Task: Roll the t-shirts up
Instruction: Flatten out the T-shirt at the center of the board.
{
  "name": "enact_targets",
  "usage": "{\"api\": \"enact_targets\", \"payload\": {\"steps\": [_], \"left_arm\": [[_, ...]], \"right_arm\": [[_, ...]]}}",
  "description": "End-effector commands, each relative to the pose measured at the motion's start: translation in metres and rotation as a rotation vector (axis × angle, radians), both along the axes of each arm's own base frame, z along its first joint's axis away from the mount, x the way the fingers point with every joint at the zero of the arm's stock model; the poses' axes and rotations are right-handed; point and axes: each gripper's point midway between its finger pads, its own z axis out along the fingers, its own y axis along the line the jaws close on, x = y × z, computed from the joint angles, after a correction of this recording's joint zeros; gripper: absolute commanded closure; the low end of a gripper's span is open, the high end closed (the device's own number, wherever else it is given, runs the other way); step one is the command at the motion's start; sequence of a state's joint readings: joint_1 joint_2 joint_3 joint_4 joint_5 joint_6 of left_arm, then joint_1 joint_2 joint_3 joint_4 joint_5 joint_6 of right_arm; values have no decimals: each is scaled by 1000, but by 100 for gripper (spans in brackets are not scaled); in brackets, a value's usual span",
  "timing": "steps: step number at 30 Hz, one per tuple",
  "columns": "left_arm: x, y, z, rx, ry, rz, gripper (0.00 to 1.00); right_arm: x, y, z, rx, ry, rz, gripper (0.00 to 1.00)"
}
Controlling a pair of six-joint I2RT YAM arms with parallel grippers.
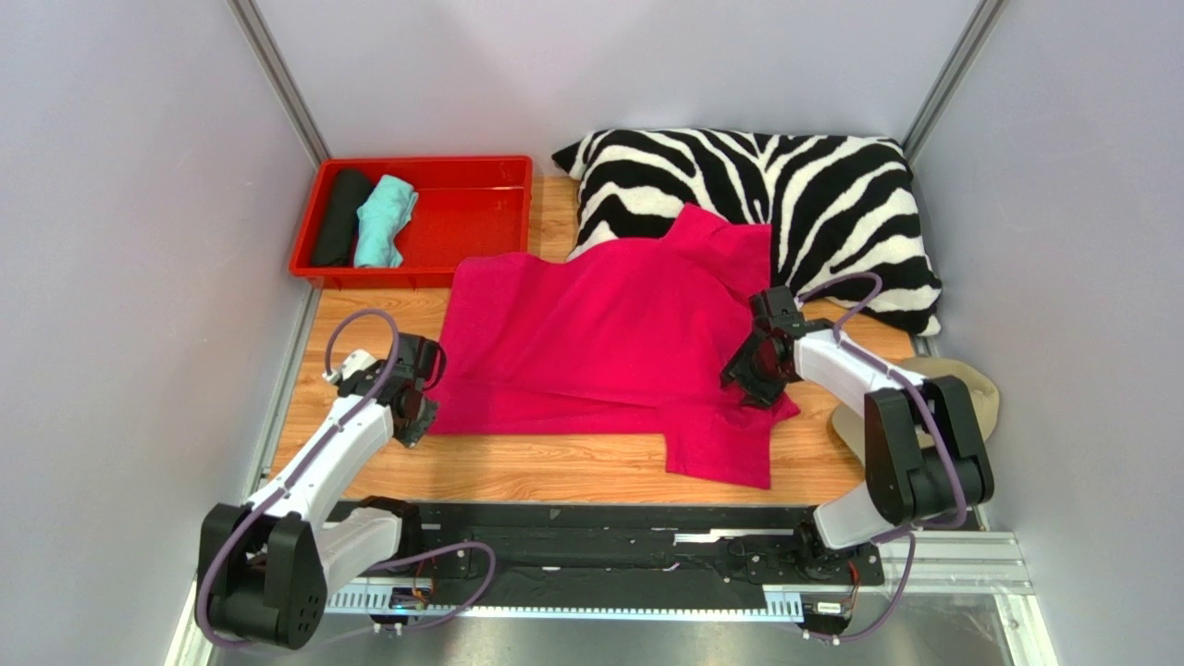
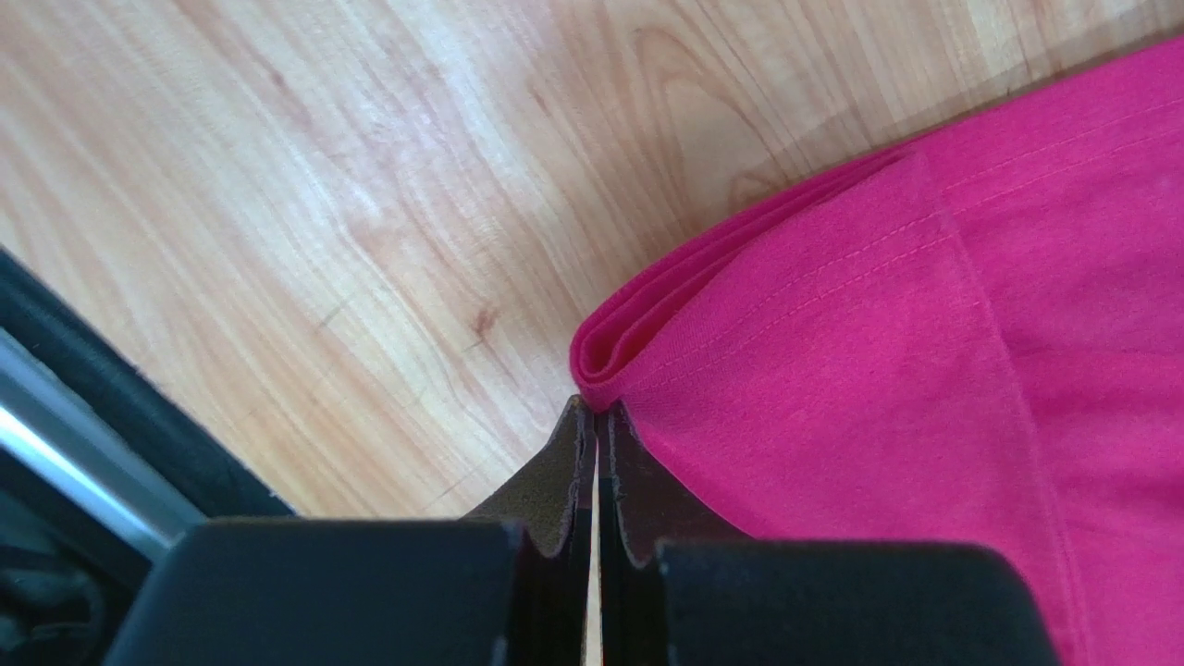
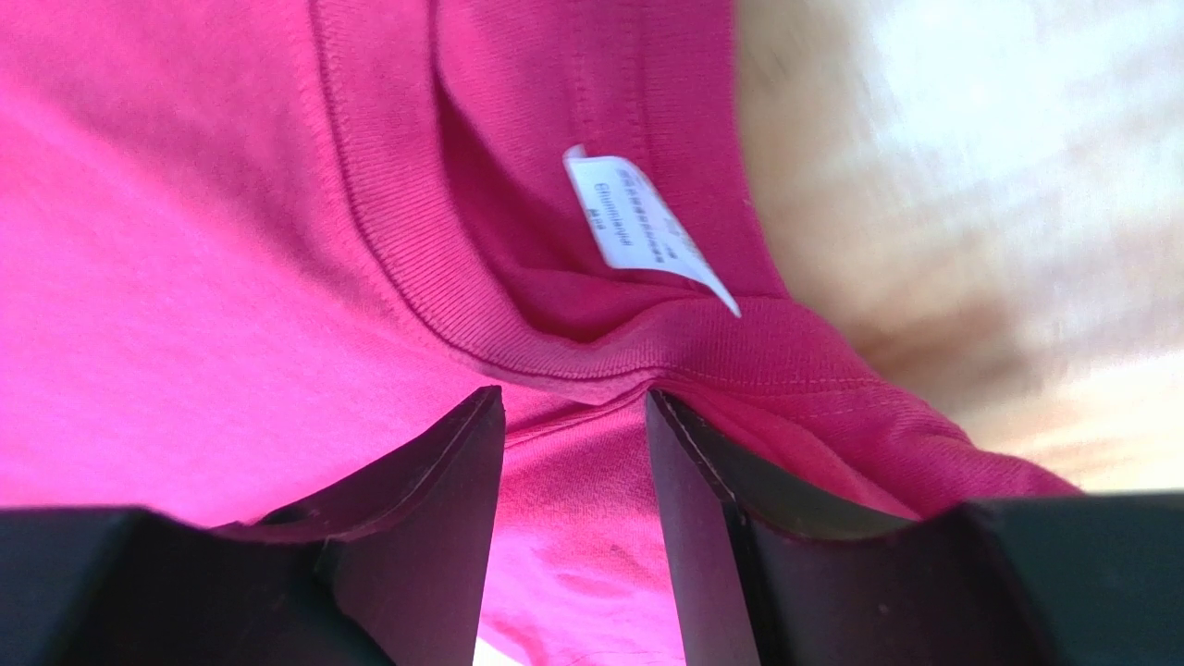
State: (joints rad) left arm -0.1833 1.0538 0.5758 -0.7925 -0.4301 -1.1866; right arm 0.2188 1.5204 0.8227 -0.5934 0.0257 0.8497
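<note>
On the wooden table (image 1: 584, 472) we see the magenta t-shirt (image 1: 598, 333) spread flat, its top on the zebra pillow (image 1: 820, 181). 2 rolls, black (image 1: 338, 215) and teal (image 1: 382, 222), lie in the red tray (image 1: 473, 208). Our left gripper (image 2: 598, 416) is closed tight at the shirt's folded corner. The right gripper (image 3: 570, 403) stands apart astride the collar, near the white label (image 3: 646, 229).

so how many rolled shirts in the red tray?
2: a black fabric roll at the red plastic tray's left end, a teal fabric roll right beside it. Nothing looks hidden.
</note>
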Motion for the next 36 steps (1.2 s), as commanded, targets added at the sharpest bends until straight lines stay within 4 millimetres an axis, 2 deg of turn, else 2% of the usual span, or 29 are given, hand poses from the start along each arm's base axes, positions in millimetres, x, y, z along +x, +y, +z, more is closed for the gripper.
{"api": "enact_targets", "payload": {"steps": [1,6,12,13,15,17,19,22,23,25,28,29,30,31,32,34,35,36], "left_arm": [[-18,20,11,77,-1,64,100],[-28,22,16,76,-3,84,100],[-23,20,16,76,-22,39,98],[-21,19,17,75,-23,26,96],[-13,18,24,90,-20,-31,85],[-1,17,35,110,-38,-100,73],[13,10,43,96,-77,-154,68],[39,-5,58,61,-153,-258,68],[49,-10,62,58,-160,-291,68],[68,-22,69,27,-193,-331,68],[101,-42,73,-12,-201,-426,71],[114,-52,68,-47,-188,-452,72],[123,-58,65,-63,-193,-470,73],[140,-64,73,-74,-237,-482,77],[146,-67,58,-84,-198,-479,79],[166,-71,58,-91,-219,-468,82],[171,-72,45,-95,-185,-463,83],[177,-73,43,-99,-180,-461,83]], "right_arm": [[-58,-14,-15,-19,150,-78,50],[-74,-25,0,-46,107,-110,49],[-67,-32,29,-73,21,-112,46],[-60,-32,40,-90,-17,-106,46],[-57,-34,50,-105,-48,-80,46],[-43,-31,67,-89,-143,-66,46],[-28,-20,83,-55,-224,11,46],[-5,-3,95,-48,-302,97,46],[8,5,97,-51,-308,116,47],[19,15,95,-84,-299,164,48],[43,29,85,-85,-290,192,49],[50,31,85,-87,-295,190,49],[54,29,71,-105,-260,188,49],[59,31,69,-109,-262,187,50],[62,31,62,-113,-247,186,50],[68,32,49,-110,-223,181,50],[69,32,45,-104,-217,177,50],[70,30,41,-98,-206,168,51]]}}
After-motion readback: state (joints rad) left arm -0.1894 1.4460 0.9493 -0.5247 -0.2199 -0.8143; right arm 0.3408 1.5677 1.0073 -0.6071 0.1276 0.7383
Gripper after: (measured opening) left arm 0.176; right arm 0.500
